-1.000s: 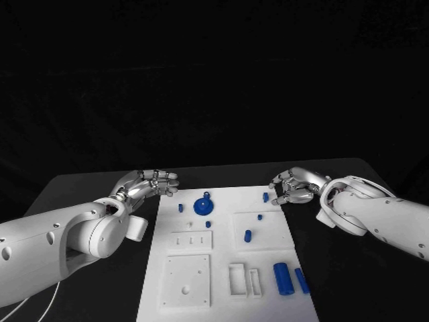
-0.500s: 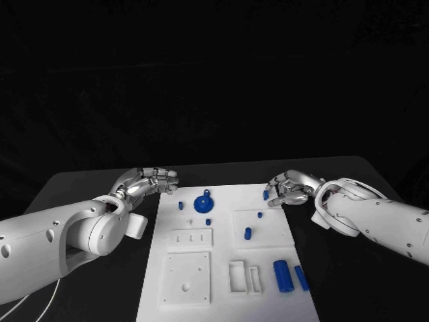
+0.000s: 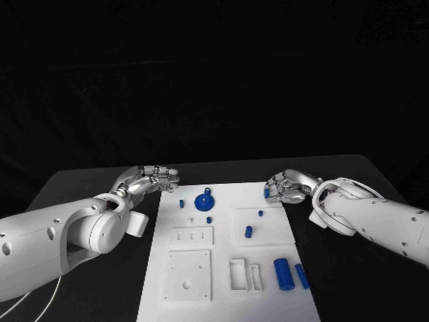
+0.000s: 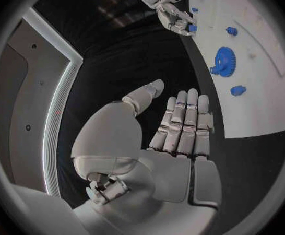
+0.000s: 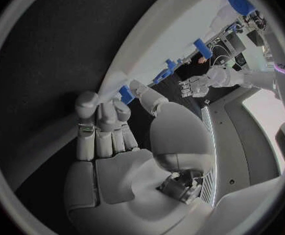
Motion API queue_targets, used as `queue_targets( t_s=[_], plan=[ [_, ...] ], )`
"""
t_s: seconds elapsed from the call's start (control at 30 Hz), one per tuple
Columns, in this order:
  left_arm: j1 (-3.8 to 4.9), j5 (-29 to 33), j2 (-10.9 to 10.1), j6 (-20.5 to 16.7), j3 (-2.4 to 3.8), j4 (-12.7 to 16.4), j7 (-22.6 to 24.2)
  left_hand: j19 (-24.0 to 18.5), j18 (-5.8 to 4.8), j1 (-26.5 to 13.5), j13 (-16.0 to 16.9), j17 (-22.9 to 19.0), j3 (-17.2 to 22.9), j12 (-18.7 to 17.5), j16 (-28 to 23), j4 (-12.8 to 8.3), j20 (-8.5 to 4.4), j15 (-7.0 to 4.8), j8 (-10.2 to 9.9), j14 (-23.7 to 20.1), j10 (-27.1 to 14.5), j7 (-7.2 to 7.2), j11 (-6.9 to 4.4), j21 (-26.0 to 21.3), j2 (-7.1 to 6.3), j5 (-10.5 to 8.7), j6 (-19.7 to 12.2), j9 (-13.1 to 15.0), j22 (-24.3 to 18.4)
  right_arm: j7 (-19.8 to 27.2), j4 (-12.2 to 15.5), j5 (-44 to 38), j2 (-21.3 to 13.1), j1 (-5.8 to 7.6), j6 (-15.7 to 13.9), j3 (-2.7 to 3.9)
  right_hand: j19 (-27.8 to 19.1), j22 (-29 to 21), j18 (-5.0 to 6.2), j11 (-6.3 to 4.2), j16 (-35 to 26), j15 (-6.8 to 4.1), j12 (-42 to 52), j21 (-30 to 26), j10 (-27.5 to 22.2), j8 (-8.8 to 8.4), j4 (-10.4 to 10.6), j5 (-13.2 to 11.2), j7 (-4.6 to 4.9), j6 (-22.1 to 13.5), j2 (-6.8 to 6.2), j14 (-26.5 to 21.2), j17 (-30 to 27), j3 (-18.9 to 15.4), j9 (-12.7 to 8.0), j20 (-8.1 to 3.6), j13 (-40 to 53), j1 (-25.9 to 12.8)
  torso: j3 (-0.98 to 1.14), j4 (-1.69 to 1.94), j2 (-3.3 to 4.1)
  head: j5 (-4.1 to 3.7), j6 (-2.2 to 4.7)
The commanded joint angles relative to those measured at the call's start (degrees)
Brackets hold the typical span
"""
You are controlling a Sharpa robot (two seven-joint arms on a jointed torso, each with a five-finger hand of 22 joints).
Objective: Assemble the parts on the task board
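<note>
Two white, smooth-shelled arms with rounded joint housings and small dark screw holes. Silver segmented left hand [image 3: 147,181] and right hand [image 3: 290,186], metal-jointed. Thin pale cable [image 3: 26,303] under left arm.

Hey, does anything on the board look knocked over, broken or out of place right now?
Nothing stands out. The task board lies flat and square on the table, its blue parts look intact, and nothing has spilled off it.

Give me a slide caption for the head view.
Right hand touches a small blue part at the task board far edge; left hand hovers open beside it.
</note>
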Motion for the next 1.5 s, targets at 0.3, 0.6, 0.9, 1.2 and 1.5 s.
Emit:
queue_targets(
  t_s=[0.3,0.6,0.9,1.2,1.5],
  plan=[
    [0.04,-0.4,-0.1,0.9,0.05,0.2,0.6,-0.3,1.19,-0.5,0.0,-0.1,0.1,-0.3,-0.2,0.1,-0.08,-0.2,-0.3,-0.2,0.2,0.42,0.12,0.3,0.11,-0.32,-0.3,0.0,0.1,0.4,-0.1,0.1,0.3,-0.08,0.2,-0.03,0.4,1.0,4.9,-0.69,-0.2,-0.57,0.5,0.1,0.3,0.84,0.8,-2.9,0.15,2.3,0.46,0.3,0.3,3.8,0.0,0.23,-0.2,0.0,-0.01,-0.08,-0.07,0.3,-0.1],
    [0.05,-0.5,-0.2,0.9,0.05,0.2,0.6,-0.3,1.2,-0.5,0.0,-0.1,0.1,-0.4,-0.2,0.0,-0.08,-0.2,-0.3,-0.2,0.1,0.43,0.13,0.3,0.11,-0.32,-0.4,0.0,0.0,0.2,-0.1,0.0,0.4,-0.1,0.1,-0.03,0.4,1.0,4.9,-0.98,-0.2,-0.84,0.5,0.3,0.4,1.24,0.7,-3.3,-0.15,3.1,0.54,0.4,0.4,4.6,0.2,0.22,-0.3,-0.1,-0.03,-0.04,-0.07,0.33,-0.14],
    [0.05,-0.5,-0.2,0.9,0.05,0.3,0.5,-0.3,1.2,-0.5,0.0,-0.1,0.1,-0.4,-0.2,0.0,-0.08,-0.2,-0.4,-0.3,0.1,0.44,0.14,0.3,0.08,-0.33,-0.4,0.0,0.0,0.2,-0.1,-0.2,0.4,-0.13,0.0,-0.03,0.5,1.0,4.9,-1.34,-0.3,-1.19,0.6,0.4,0.5,1.78,0.8,-4.1,-0.53,4.1,0.75,0.4,0.4,5.6,0.3,0.17,-0.4,-0.2,0.02,-0.07,-0.08,0.31,-0.15],
    [0.05,-0.5,-0.3,0.8,0.05,0.3,0.6,-0.3,1.2,-0.5,0.0,-0.1,0.1,-0.4,-0.2,0.0,-0.08,-0.2,-0.4,-0.3,0.1,0.44,0.14,0.3,0.07,-0.35,-0.4,0.0,0.0,0.1,0.0,-0.6,0.4,-0.15,-0.8,-0.03,0.6,1.0,4.9,-2.11,-0.3,-1.92,0.6,0.6,0.7,3.04,1.2,-4.2,-1.34,6.2,0.97,0.4,0.6,6.9,1.0,0.05,-0.5,-0.4,0.05,-0.08,-0.09,0.29,-0.16],
    [0.05,-0.5,-0.3,0.9,0.05,0.3,0.6,-0.3,1.2,-0.5,0.0,-0.1,0.2,-0.5,-0.2,0.0,-0.08,-0.2,-0.4,-0.3,0.1,0.44,0.14,0.3,0.07,-0.35,-0.4,0.0,0.0,0.0,0.2,-0.8,0.4,-0.16,-2.6,-0.03,0.6,1.0,4.9,-2.7,-0.3,-2.47,0.6,0.7,1.0,4.0,1.6,-4.2,-1.95,7.8,1.49,0.4,0.7,7.9,1.5,0.0,-0.5,-0.5,0.06,-0.07,-0.11,0.23,-0.18]
  ],
)
